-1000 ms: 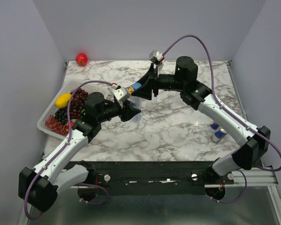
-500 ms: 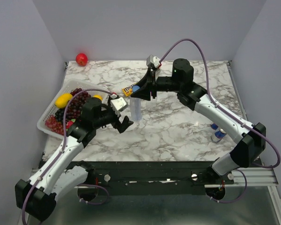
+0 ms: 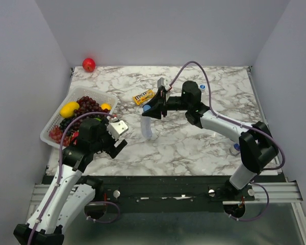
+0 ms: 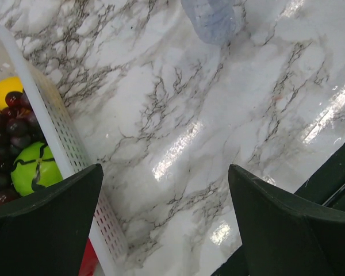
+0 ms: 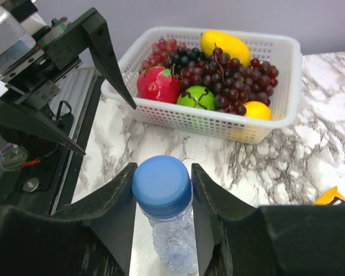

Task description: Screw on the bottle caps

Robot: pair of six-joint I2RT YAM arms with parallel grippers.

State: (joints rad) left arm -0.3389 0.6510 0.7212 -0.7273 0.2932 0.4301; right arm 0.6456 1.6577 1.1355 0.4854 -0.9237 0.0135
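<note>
Right gripper alone now steadies the slim bottle (image 3: 147, 126): left gripper (image 3: 118, 143) has released it, wide open, while right gripper (image 5: 162, 179) clamps its blue cap (image 5: 161, 187), so twisting may spin it.

The bottle (image 3: 148, 127) stands upright at the middle of the table (image 3: 194, 145), with a cap (image 5: 161, 185) on its neck between the fingers of the right gripper (image 3: 147, 108), a snack packet (image 3: 143, 96) behind it, the fruit basket (image 3: 51, 126) to its left, the left gripper (image 3: 118, 147) by the basket's near-right corner, and an apple (image 3: 88, 64) at the far-left corner.
</note>
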